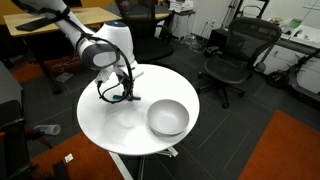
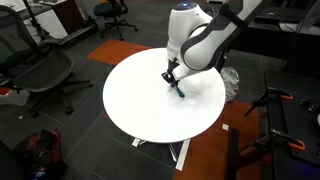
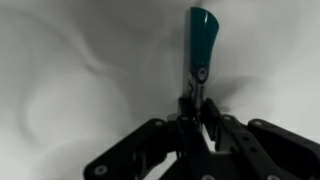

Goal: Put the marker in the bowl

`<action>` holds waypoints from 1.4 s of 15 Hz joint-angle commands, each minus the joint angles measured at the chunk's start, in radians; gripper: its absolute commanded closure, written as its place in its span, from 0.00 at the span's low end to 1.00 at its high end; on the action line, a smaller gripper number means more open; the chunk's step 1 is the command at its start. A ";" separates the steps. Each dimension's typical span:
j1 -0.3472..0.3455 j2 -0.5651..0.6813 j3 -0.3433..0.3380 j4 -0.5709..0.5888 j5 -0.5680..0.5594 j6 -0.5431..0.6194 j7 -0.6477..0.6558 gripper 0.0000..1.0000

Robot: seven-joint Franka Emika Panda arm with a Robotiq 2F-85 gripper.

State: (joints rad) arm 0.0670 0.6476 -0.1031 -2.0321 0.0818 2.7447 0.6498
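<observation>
Office floor of grey carpet with orange patches, and on it a round white table (image 1: 105, 125).

Nearest, in the wrist view: the gripper (image 3: 198, 112), fingers drawn close together and pinched around the middle of the marker (image 3: 203, 38). Teal section jutting out beyond the fingertips, over plain white tabletop.

Next out, in both exterior views: the same gripper low over the table, near its middle. Beside it but clearly apart, toward the table's edge, the bowl (image 1: 168, 117), upright, pale grey-white, apparently empty.

Farther off: black office chairs (image 1: 238, 55) around the room.

Progress, as a judgement: grasp made; carry across to the bowl and release still to do. Marker not in the bowl yet, and not over it either.

Hard to make out:
- Impossible to tell whether the marker is lifted clear or touching the tabletop.
- From outside, the marker small under the fingers, but with its teal visible.
- Gripped middle of the marker hidden between the fingers in the wrist view.
- In an exterior view, the bowl apparently behind the arm (image 2: 205, 45); cannot say for sure.
</observation>
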 commanded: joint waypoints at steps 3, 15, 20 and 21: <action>0.011 -0.061 -0.024 -0.035 0.024 -0.003 -0.028 0.95; -0.088 -0.321 -0.064 -0.109 0.020 -0.196 -0.112 0.95; -0.127 -0.325 -0.087 -0.075 0.022 -0.215 -0.096 0.95; -0.128 -0.316 -0.093 -0.067 0.016 -0.211 -0.084 0.95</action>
State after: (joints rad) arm -0.0517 0.3393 -0.1867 -2.1079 0.0828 2.5511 0.5724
